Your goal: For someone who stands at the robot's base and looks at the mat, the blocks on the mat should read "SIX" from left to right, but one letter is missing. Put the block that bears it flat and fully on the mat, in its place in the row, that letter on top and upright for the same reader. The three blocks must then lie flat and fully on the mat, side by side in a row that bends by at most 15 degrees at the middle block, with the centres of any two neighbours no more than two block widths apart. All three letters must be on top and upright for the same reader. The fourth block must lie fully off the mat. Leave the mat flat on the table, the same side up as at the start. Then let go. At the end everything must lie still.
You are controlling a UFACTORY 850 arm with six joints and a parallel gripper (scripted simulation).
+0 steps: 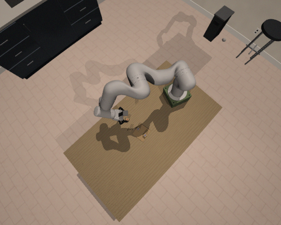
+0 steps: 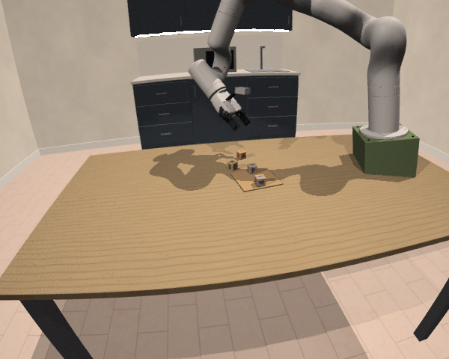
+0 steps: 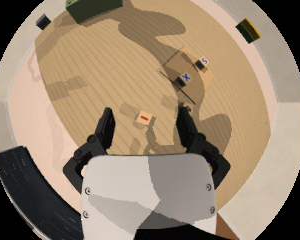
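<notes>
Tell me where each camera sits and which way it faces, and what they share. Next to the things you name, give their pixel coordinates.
Top: high overhead, facing down at the table (image 1: 174, 154) (image 2: 217, 224); arm and open gripper (image 1: 126, 116) (image 2: 241, 123) (image 3: 145, 115) show.
Exterior: beyond a long table edge, facing the cabinets (image 1: 51, 41) (image 2: 217, 111); arm and gripper show.
Wrist: on the arm's end, facing past the fingers towards the table; gripper shows.
Top and exterior share all four blocks.

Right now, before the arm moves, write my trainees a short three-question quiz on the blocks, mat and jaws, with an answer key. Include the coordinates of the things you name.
1. True or false: the pale wooden block with a red mark on top (image 1: 127, 119) (image 2: 241, 154) (image 3: 144, 118) lies on the thin, square tan mat (image 1: 141, 132) (image 2: 269, 177) (image 3: 197, 82).
2. The jaws are: (a) shut on a block; (b) open and empty; (c) shut on the mat.
3. Which blue letters face up on the mat's two wooden blocks (image 1: 144, 135) (image 2: 260, 179) (image 3: 203, 62)?

Key: 1 false; 2 b; 3 S and X.
</notes>
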